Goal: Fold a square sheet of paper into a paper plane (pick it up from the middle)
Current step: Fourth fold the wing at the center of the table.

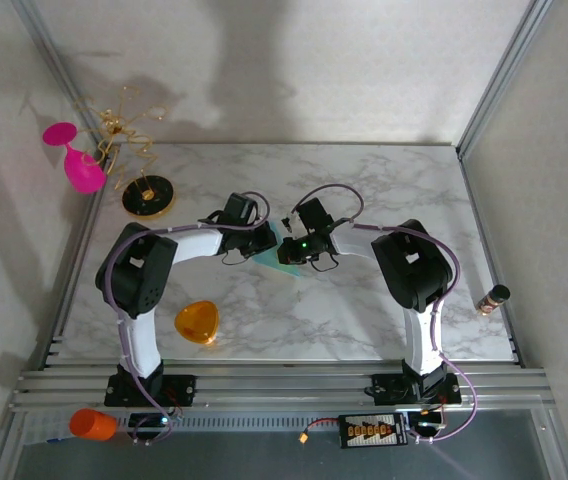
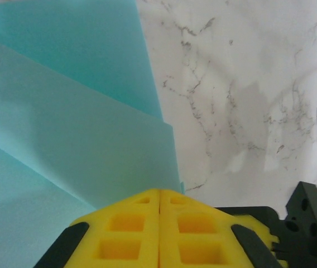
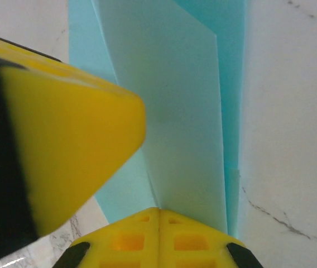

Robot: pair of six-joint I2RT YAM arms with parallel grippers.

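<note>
Work surface: white marble table [image 1: 364, 300], framed by aluminium rails.
Task item: teal paper sheet [image 2: 80, 139], folded into several overlapping layers.
Task item location: flat on the table near its centre, directly under the two wrists where they meet.
Task item shape, top view: a narrow teal wedge shows from beneath the wrists, pointing toward the near right.
Left gripper [image 2: 159, 195]: yellow fingers pressed together with no gap between them.
Left gripper contact: tips sit at the right-hand edge of the upper paper layer. Bare marble lies to their right. Whether paper is pinched between them cannot be told.
Right gripper [image 3: 159, 212]: yellow fingers fully closed along a single seam.
Right gripper contact: tips meet a crease of the paper, and a pale flap runs away from them. Whether the flap is clamped or only pressed cannot be told.
Gripper spacing: the two grippers are just beside each other, with one of the left gripper's yellow fingers [image 3: 63, 139] large in the right wrist view.
Orange rounded-triangle piece [image 1: 196, 322]: on the table, near the left arm, well apart from the paper.
Pink glass [image 1: 76, 160]: tilted, beyond the far-left corner.
Gold wire ornament [image 1: 147, 195]: on a black round base, at the far-left corner.
Orange cup [image 1: 92, 424]: on the rails, by the left arm's base.
</note>
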